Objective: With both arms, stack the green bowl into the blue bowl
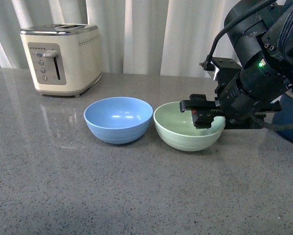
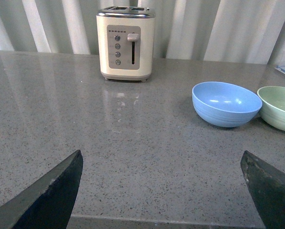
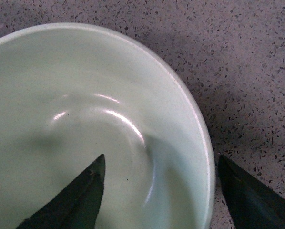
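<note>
A toaster [image 1: 63,58] stands behind the blue bowl [image 1: 118,119], to its left. The left gripper [image 2: 159,191] hangs released, fingers spread wide, well apart from the blue bowl, probably waiting to steady it. The green bowl [image 1: 185,129] sits on the counter [image 1: 136,196] just right of the blue bowl. The right gripper [image 3: 164,191] straddles its right rim, one finger inside, one outside, unclenched, seemingly placed to pinch the wall and lift.
</note>
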Tool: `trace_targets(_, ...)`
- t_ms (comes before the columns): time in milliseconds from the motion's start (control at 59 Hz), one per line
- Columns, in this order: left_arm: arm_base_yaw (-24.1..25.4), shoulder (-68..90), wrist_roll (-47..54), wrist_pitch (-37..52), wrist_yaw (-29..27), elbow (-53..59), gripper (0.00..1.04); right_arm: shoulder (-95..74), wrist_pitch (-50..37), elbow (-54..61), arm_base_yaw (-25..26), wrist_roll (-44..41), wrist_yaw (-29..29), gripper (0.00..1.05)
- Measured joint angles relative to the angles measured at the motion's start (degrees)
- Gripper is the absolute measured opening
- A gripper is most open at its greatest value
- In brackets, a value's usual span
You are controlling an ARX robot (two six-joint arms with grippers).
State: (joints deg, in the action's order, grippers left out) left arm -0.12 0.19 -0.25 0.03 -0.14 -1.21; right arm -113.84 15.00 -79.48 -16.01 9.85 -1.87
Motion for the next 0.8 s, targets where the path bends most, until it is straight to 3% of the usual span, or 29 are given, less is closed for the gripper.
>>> trace_targets(373,0.0,0.0,-0.02,0.0,0.0,0.0,0.98,0.35,-1.57,0.61,0.85,-0.22,-0.17,0.01)
trace_targets(797,0.0,0.0,0.0,0.0,0.0,0.0,0.98,4.81,0.15,0.57,2.4,-3.67,-0.11,0.01)
